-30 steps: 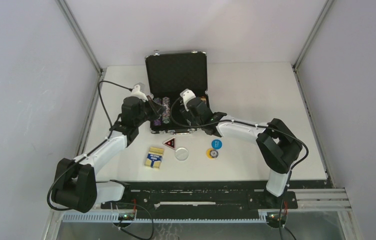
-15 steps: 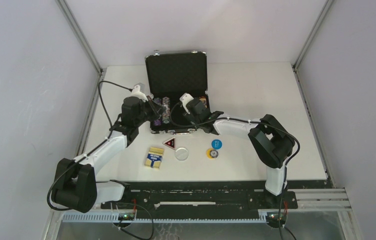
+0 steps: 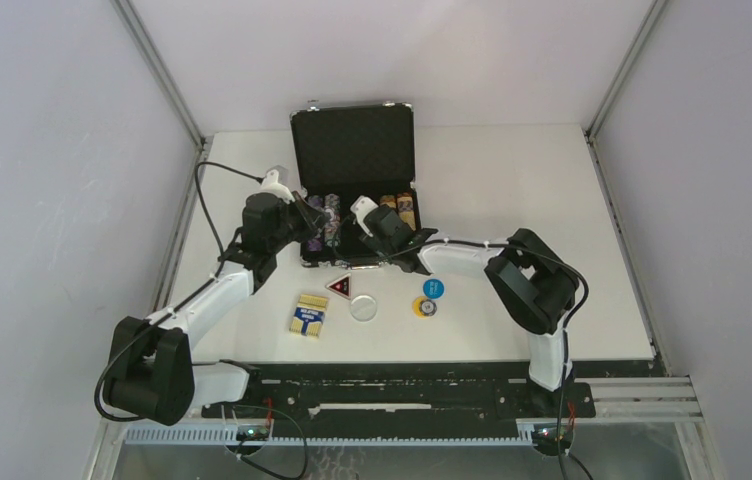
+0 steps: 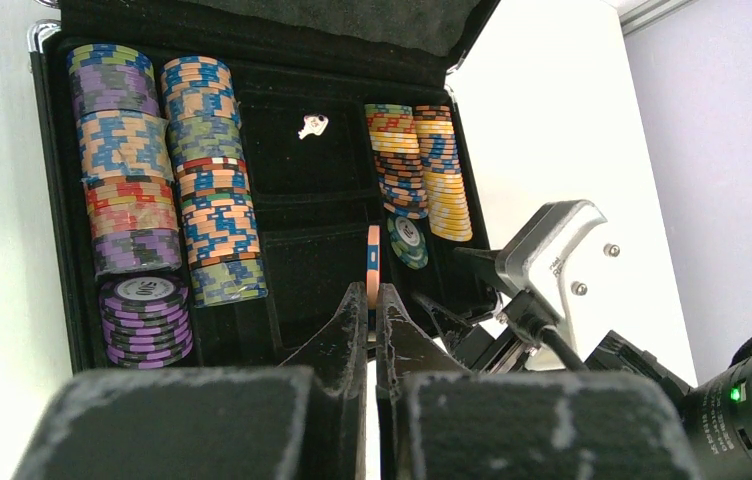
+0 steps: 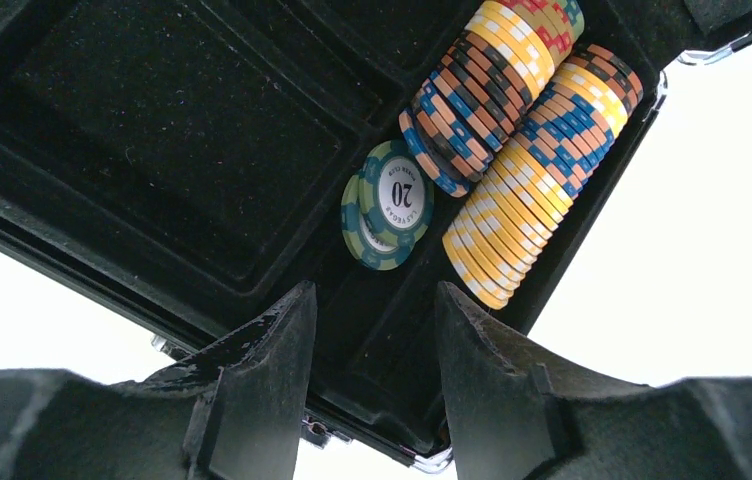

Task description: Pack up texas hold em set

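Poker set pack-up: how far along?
Done: rows of multicoloured poker chips sit in the open black silver-edged briefcase. In hand: left pincer shut on an orange chip over the case; right pincer open. Left: yellow-blue card box, red-black triangular token, white disc, blue disc, yellow disc lie outside; lid open.

Bright even light, blown-out whites, soft shadows

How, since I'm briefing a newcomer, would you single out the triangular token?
Find the open black briefcase on the table. Just in front of its near edge lies the triangular token, the only red-black triangle among round discs and a rectangular card box.
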Tool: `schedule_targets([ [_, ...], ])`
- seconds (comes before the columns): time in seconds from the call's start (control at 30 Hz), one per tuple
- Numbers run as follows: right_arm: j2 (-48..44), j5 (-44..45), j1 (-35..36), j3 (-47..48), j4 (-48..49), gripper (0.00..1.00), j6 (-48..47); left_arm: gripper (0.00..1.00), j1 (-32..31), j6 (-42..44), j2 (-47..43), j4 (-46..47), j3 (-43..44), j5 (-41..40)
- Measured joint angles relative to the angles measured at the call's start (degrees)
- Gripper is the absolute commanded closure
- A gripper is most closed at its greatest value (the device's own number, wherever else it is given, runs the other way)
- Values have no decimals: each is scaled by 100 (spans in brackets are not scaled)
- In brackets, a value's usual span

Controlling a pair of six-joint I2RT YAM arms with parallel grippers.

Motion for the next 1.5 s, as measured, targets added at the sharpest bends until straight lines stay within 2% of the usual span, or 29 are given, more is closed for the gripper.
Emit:
schedule_targets([
  [0.67,551,820,111,411,243,46,-459,100,39,0,4,-4,0,4],
  [0.77,592,866,114,413,317,52,-511,100,39,0,4,-7,0,7],
  [0.93,675,850,133,415,393,71,-564,100,42,0,11,-22,0,9],
  [1.0,697,844,144,415,398,84,-562,100,46,-2,15,-35,0,11],
  [1.13,697,835,149,415,446,94,-590,99,61,-4,26,-44,0,22],
  [1.33,654,789,146,404,479,100,-584,100,63,-35,85,-46,0,26],
  [1.5,337,542,144,258,468,100,-553,100,66,-44,90,-46,0,44],
])
